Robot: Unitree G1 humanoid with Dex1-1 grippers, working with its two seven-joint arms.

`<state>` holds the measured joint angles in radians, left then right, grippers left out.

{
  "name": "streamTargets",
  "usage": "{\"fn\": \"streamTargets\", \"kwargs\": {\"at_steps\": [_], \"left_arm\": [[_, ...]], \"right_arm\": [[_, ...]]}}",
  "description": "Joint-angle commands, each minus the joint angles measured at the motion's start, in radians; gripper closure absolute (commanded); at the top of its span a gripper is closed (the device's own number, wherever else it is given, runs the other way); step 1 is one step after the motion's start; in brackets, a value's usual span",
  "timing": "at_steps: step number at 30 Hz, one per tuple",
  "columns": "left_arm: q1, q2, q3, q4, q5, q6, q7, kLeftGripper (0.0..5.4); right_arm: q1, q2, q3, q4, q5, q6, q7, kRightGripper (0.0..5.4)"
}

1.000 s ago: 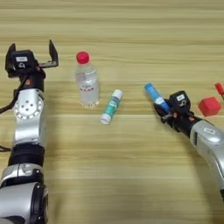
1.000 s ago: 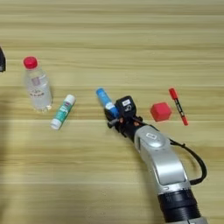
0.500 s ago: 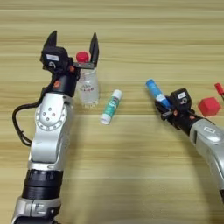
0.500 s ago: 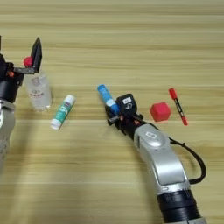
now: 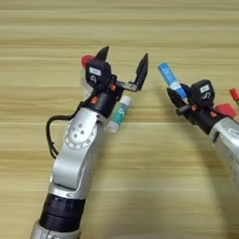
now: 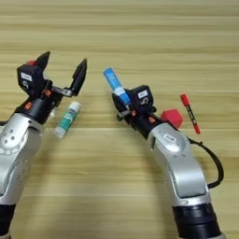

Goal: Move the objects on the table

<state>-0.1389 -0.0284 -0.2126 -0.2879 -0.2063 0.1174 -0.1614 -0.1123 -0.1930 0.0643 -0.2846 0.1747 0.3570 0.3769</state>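
- Centrally, the green-and-white tube (image 6: pixel 67 119) lies flat on the table (image 5: pixel 140 28), tilted, its white cap toward the near left.
- Bottle (image 5: pixel 87 63): stands just left of that tube, mostly hidden behind the left arm; only its red cap shows clearly.
- Blue tube (image 6: pixel 116 91): is held above the table right of centre, slanting from far left to near right, with its near end at the right gripper.
- Red cube (image 6: pixel 172 117): rests right of the blue tube, partly covered by the right arm.
- Marker (image 6: pixel 189 113): lies just right of the cube, apart from it, red cap at the far end.
- Left gripper (image 5: pixel 122 62): fingers spread wide apart and holding nothing, raised over the bottle and the green-and-white tube.
- Right gripper (image 6: pixel 120 105): sits at the near end of the blue tube; its fingers clamp the tube.
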Motion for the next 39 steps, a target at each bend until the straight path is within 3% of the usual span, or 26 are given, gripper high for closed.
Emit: {"fn": "streamTargets", "kwargs": {"at_steps": [1, 12, 14, 18, 22, 39], "left_arm": [[0.012, -0.019, -0.024, 0.048, -0.006, 0.025, -0.018, 0.0], [-0.022, -0.036, 0.014, 0.217, -0.041, 0.067, -0.057, 0.0], [-0.029, -0.04, 0.029, 0.24, -0.063, 0.077, -0.062, 0.0], [-0.043, -0.057, 0.072, 0.273, -0.172, 0.171, -0.1, 0.0], [-0.047, -0.056, 0.09, 0.262, -0.229, 0.218, -0.117, 0.0], [-0.038, -0.042, 0.068, 0.23, -0.231, 0.218, -0.131, 0.0]], "right_arm": [[0.01, -0.006, -0.002, -0.034, 0.023, -0.033, 0.018, 3.98], [0.038, -0.011, 0.03, -0.061, 0.053, -0.096, 0.073, 3.98], [0.04, -0.011, 0.034, -0.062, 0.056, -0.104, 0.081, 3.98], [0.045, -0.014, 0.047, -0.056, 0.051, -0.109, 0.09, 3.98], [0.044, -0.014, 0.054, -0.039, 0.043, -0.115, 0.091, 3.98], [-0.022, -0.02, -0.001, 0.104, -0.002, -0.204, 0.043, 3.98]]}}
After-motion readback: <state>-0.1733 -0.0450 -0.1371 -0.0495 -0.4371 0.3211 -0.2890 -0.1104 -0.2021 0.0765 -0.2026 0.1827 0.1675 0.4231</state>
